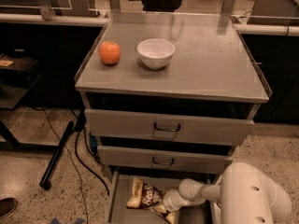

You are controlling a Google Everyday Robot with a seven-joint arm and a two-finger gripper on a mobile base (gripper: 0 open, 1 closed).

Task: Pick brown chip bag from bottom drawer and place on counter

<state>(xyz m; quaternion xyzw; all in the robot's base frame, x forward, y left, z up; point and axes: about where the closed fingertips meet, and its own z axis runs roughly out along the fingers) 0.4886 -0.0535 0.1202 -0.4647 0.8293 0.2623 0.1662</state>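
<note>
- The brown chip bag (145, 196) is seen lying flat in the bottom drawer (120, 197), below the counter's front edge and a little left of its middle; a crinkled dark centre with white script is shown, with tan ends.
- The gripper (166, 207) is placed at the bag's right end, low in the drawer; whether it is open or closed, or has hold of the bag, cannot be told.
- A smooth, rounded white arm (252, 197) is joined to it from the right.
- The drawer is pulled out: a shallow grey metal tray with a bare floor at its left.
- Two grey upper drawers (168, 127) with dark loop handles are stacked above.
- The counter (210, 64) is a flat, dull grey metal sheet.
- A round orange fruit (110, 52) is set near its left edge; a glossy white bowl (155, 53) is just beside it, toward the middle.
</note>
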